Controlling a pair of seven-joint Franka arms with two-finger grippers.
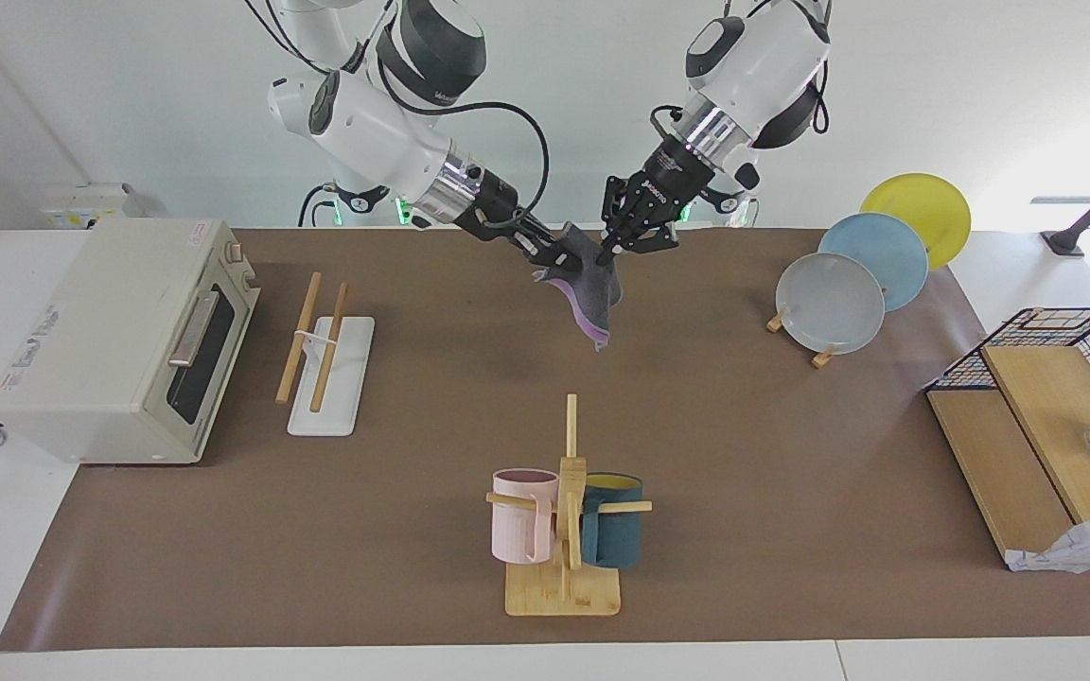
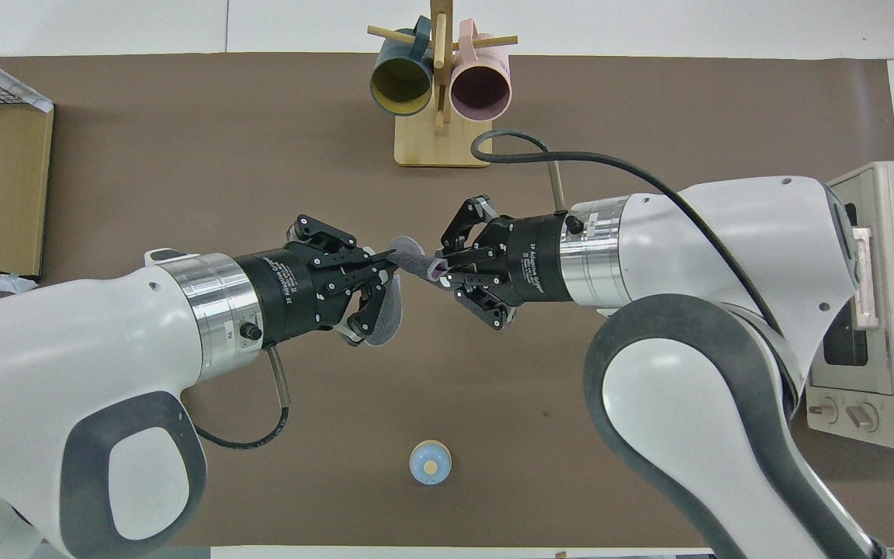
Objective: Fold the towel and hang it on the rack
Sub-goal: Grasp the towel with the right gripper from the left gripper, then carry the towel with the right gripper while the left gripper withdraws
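Only from the facing view do we see how the towel hangs: a folded bundle, grey face out with a purple edge, its long axis running downward to a point above the brown tabletop. From overhead the two wrists cover most of it, and we see just a short grey roll with a purple end between them and a wide grey flap beside the left claw's fingers.

We find the right claw clamped tight on the towel's top corner. The left claw touches the other top corner; we cannot tell whether its fingertips meet on the cloth or have parted. Both are in the air over the tabletop's middle.

The rack lies near the toaster oven, toward the right arm's end, its two rods bare; overhead, the right arm hides it entirely.
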